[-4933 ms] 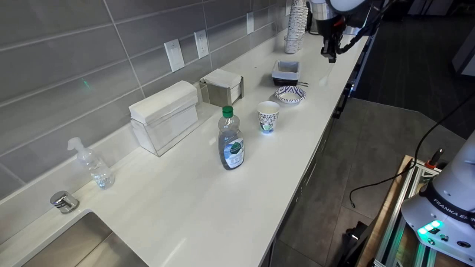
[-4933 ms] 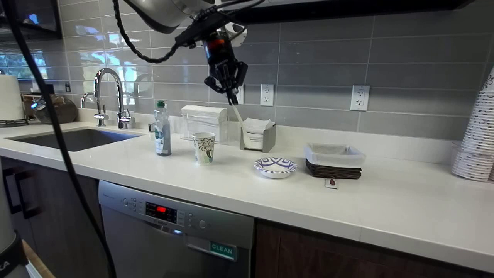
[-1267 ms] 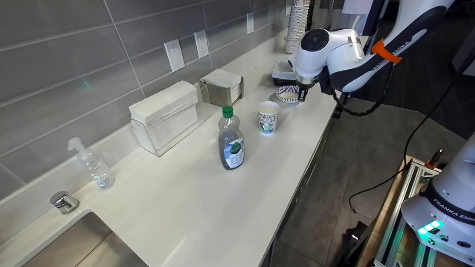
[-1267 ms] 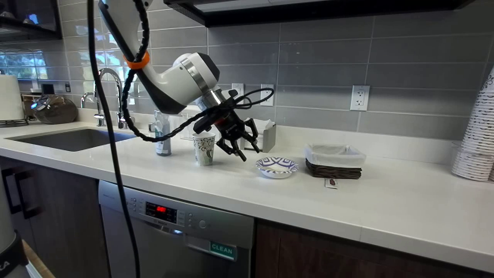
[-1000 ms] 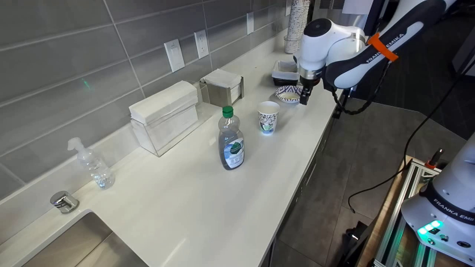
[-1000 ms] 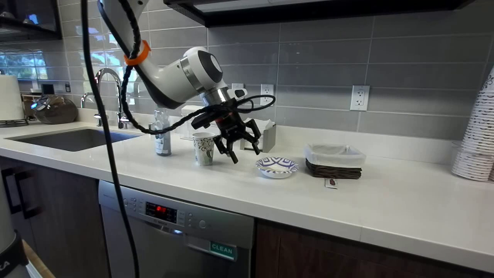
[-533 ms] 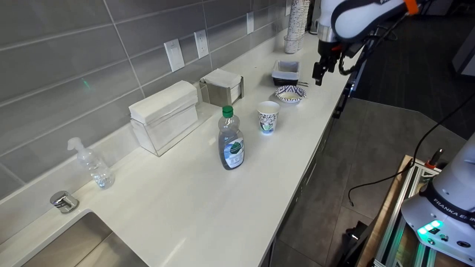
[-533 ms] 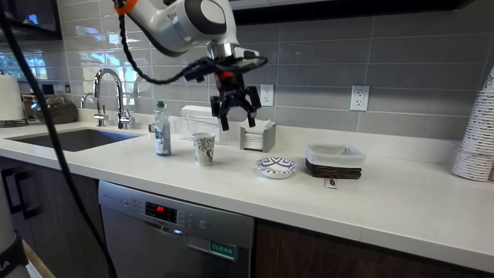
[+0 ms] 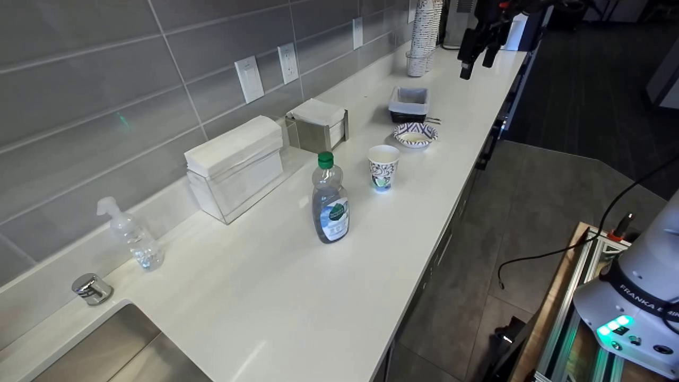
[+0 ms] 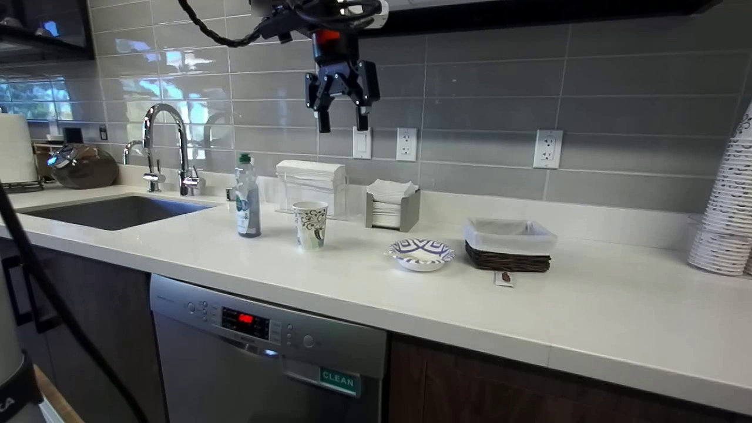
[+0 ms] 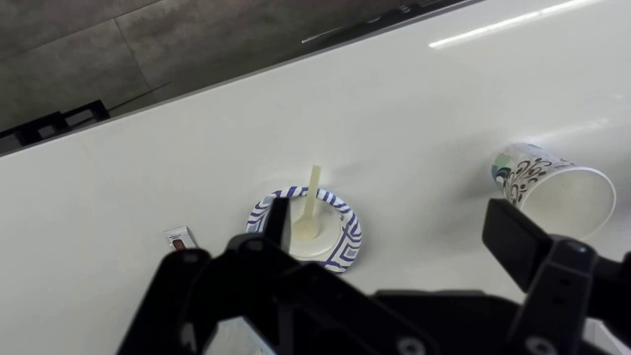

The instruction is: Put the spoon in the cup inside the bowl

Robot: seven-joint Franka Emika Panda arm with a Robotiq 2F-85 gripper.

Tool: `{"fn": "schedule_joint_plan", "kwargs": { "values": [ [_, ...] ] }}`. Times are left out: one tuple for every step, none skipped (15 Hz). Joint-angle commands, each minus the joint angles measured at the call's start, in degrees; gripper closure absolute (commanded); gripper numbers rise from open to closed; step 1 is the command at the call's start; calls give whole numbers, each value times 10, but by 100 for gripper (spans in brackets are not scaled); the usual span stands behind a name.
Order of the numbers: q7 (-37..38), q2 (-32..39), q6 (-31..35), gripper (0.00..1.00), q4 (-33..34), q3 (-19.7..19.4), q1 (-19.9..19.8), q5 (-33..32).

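Note:
The pale spoon (image 11: 309,209) lies in the bowl (image 11: 349,241), its head on the bottom and its handle leaning out over the blue-and-white patterned rim. On the white counter the same bowl (image 10: 420,249) shows in both exterior views. Apart from it stands the upright white printed cup (image 10: 310,226), whose inside looks empty in the wrist view. High above the counter, my gripper (image 10: 343,121) hangs open with fingers pointing down. In the wrist view nothing is between the wide-set fingers of the gripper (image 11: 392,224); one finger partly covers the bowl's edge.
A soap bottle (image 9: 331,207) with a green cap stands near the cup. Along the wall are two napkin holders (image 9: 236,164) and a lined basket (image 10: 510,252). A small packet (image 10: 503,278) lies before the basket. A tall cup stack (image 9: 424,37) is farther along.
In the oldest frames the gripper held the spoon in the air; it has since let go, and the spoon lies in the bowl. Over the last second the open gripper rose well above the counter.

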Motion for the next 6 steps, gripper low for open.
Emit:
{"fn": "schedule_joint_plan", "kwargs": {
  "values": [
    [0, 2, -1, 0, 0, 1, -1, 0],
    [0, 4, -1, 0, 0, 1, -1, 0],
    [0, 6, -1, 0, 0, 1, -1, 0],
    [0, 6, -1, 0, 0, 1, -1, 0],
    [0, 6, -1, 0, 0, 1, -1, 0],
    [0, 7, -1, 0, 0, 1, -1, 0]
  ]
}}
